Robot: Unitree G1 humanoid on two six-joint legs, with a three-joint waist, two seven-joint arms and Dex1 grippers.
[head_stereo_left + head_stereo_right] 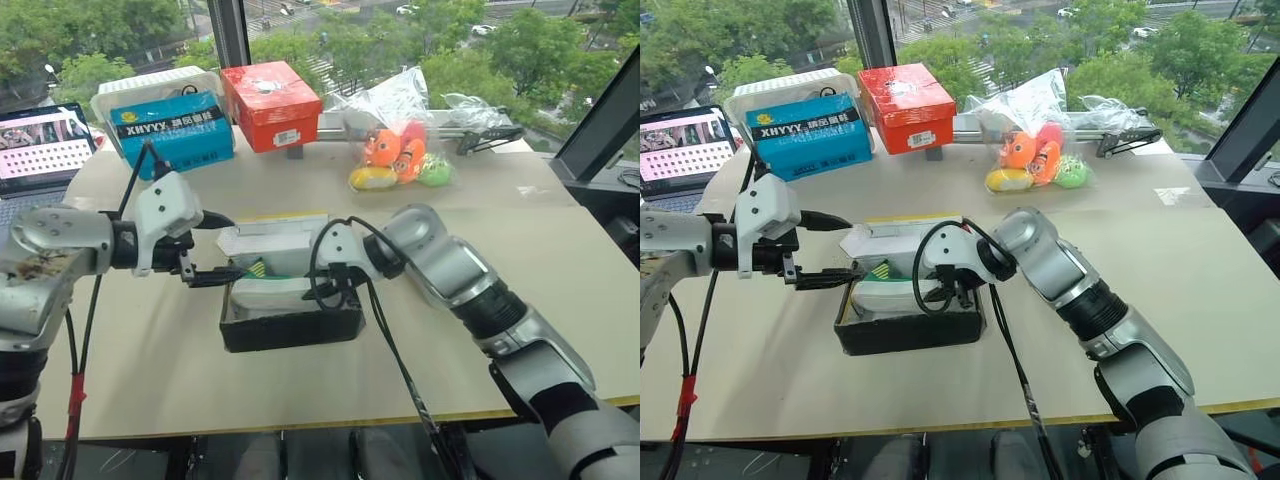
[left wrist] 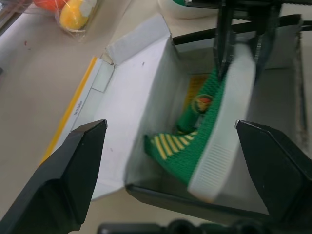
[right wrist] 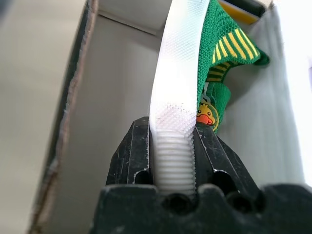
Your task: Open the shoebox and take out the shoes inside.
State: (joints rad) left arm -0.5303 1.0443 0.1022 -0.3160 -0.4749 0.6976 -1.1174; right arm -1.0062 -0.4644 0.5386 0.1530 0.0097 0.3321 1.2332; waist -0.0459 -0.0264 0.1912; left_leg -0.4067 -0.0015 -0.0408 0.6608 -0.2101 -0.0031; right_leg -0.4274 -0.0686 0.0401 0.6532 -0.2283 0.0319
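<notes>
- The shoebox (image 1: 290,325) sits open in the middle of the table (image 1: 560,290), its hinged lid (image 1: 270,240) folded back toward the window so the white inside is reachable from above.
- One green shoe (image 2: 214,131) is tipped on its side inside the box, white sole outward, and seems part-raised off the box floor; a second shoe cannot be made out for sure.
- The right gripper (image 3: 175,146) is clamped on that shoe's white sole edge, one finger on each side, a thin firm rim that suits a narrow pinch. It reaches in from the box's right.
- The left gripper (image 2: 170,146) hovers at the box's left end with its fingers spread wide and holding nothing, likely ready to steady the box or take the shoe.
- Well behind, by the window, stand the blue "XHYYY" box (image 1: 172,132), the red box (image 1: 270,103) and a clear bag of toys (image 1: 395,150); a laptop (image 1: 40,145) sits far left.
</notes>
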